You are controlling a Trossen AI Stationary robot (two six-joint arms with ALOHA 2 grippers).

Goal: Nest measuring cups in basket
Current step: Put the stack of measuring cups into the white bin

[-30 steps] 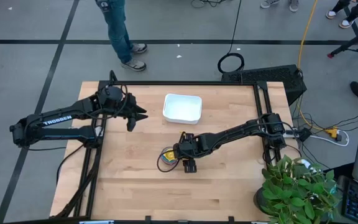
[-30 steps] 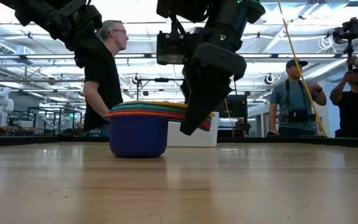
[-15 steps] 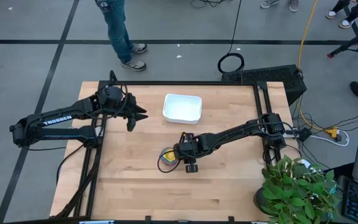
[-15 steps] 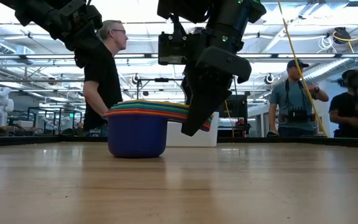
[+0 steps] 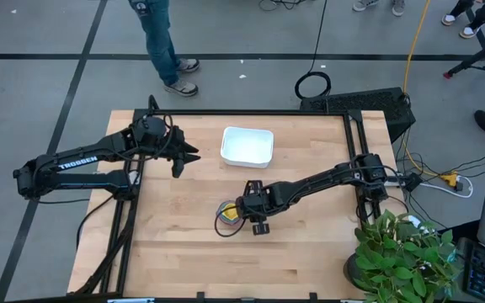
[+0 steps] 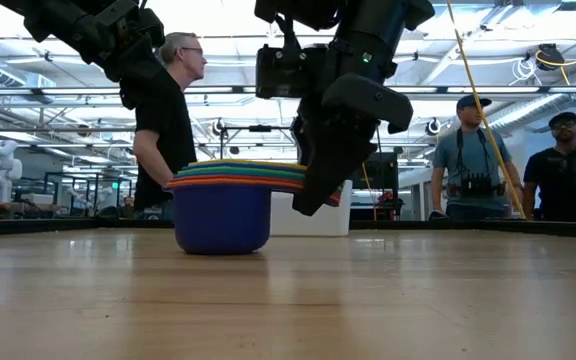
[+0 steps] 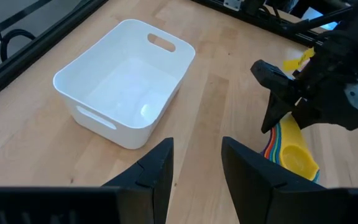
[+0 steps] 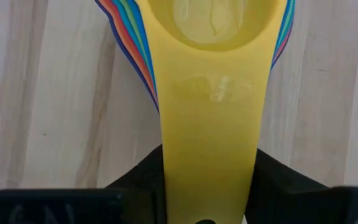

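Note:
The measuring cups [image 5: 227, 220] are nested in one stack near the table's middle, yellow on top [image 8: 210, 37]. The blue outer bowl [image 6: 223, 215] rests by its base on the wood. My right gripper [image 5: 257, 222] is shut on the stack's handles. The white basket [image 5: 226, 151] stands apart toward the far edge, with nothing showing inside it [image 7: 104, 124]. My left gripper [image 5: 188, 157] hangs open above the table's far left, left of the basket, holding nothing [image 7: 194, 168]. My right gripper pinches the stacked handles [image 8: 207, 143] near their free end, one finger [image 8: 135, 183] on each long side edge. The fingers slant down from the table's right side and lie along the handles. The stack stays level, with its bowl [image 6: 223, 240] on the table.
A potted plant [image 5: 398, 252] overhangs the table's near right corner. Black frame rails [image 5: 350, 160] run along the table's sides. People stand beyond the far edge [image 6: 168, 120]. Bare wood lies between the stack and the basket.
My right gripper has shut on the stack's handles and rolled slightly at the wrist without leaving its place. The stack has been nudged a little on the table and stays down.

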